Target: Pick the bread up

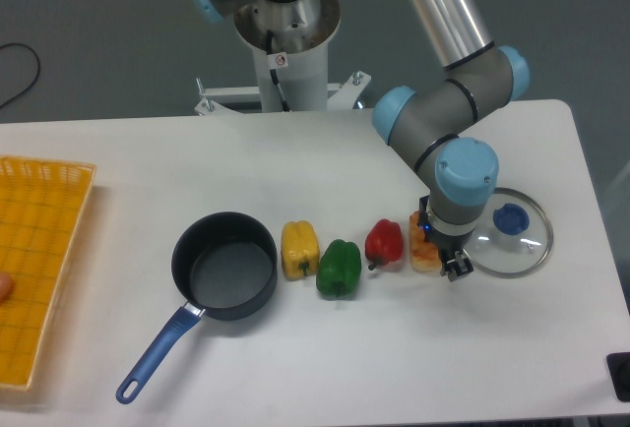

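We see a matt white table [295,368], a dark matt pot with glossy blue plastic handle [224,266], a clear glass lid with blue knob [516,240], shiny smooth plastic peppers [339,267], and an orange plastic lattice basket [39,260].
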Tool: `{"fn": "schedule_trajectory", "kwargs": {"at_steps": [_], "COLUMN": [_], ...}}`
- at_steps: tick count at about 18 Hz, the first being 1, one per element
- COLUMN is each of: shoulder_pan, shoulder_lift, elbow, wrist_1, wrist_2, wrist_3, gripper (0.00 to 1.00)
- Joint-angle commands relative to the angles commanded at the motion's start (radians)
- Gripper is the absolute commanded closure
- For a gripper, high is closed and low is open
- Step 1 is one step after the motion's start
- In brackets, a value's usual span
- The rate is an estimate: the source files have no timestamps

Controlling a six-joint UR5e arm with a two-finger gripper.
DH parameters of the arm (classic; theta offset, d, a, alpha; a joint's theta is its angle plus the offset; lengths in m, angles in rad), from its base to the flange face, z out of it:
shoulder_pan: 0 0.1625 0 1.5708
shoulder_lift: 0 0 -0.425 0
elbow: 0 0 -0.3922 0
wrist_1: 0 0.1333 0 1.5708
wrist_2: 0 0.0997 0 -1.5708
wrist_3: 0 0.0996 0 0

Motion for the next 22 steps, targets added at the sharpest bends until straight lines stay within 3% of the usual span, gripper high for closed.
{"fn": "schedule_trajectory", "kwargs": {"at_steps": [7,15,22], "shoulder_pan": [0.002,0.005,-0.002], "shoulder_lift": [0.005,0.046,0.118], "elbow": [0.0,0.006,0.005], "wrist_1": [-0.003,-0.018,-0.078], "wrist_2": [0.003,0.008,0.008], "wrist_3": [0.003,0.011,0.011], "gripper": [0.98,0.99,0.99]}}
